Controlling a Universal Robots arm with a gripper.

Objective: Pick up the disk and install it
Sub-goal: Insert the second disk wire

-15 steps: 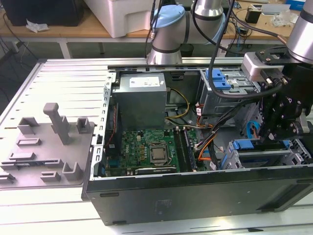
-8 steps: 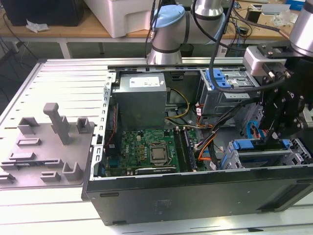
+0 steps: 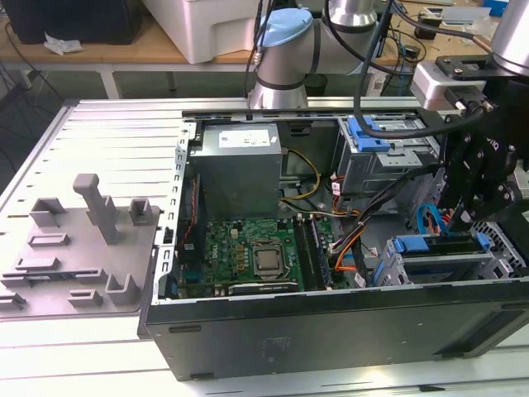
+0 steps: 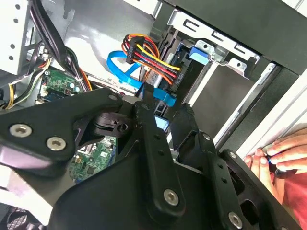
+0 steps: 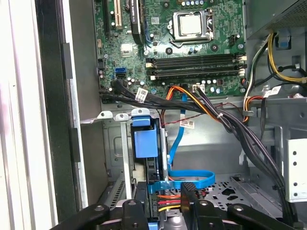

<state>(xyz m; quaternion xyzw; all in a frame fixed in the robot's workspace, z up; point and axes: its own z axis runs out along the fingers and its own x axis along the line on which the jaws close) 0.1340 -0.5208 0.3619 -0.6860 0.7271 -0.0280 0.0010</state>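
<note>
The disk [image 3: 438, 245] stands on edge in the drive bay at the case's front corner, on the exterior view's right. Its blue carrier [image 5: 145, 143] faces up, and the carrier's end tab [image 4: 197, 51] sits at the bay's metal frame. My gripper [image 3: 461, 222] hangs just above the disk's rear end. In both wrist views the gripper [image 5: 165, 191] [image 4: 163, 112] is open, with a gap between its black fingers. Through that gap show the red, yellow and orange power wires [image 5: 165, 197] and a flat blue data cable [image 5: 192, 179]. Nothing is held.
The open computer case holds a green motherboard [image 3: 248, 252], a grey power supply [image 3: 240, 165] and a second drive cage with a blue tab [image 3: 368, 136]. A grey moulded fixture [image 3: 83, 248] lies on the exterior view's left. A person's hand [image 4: 278, 158] rests by the case edge.
</note>
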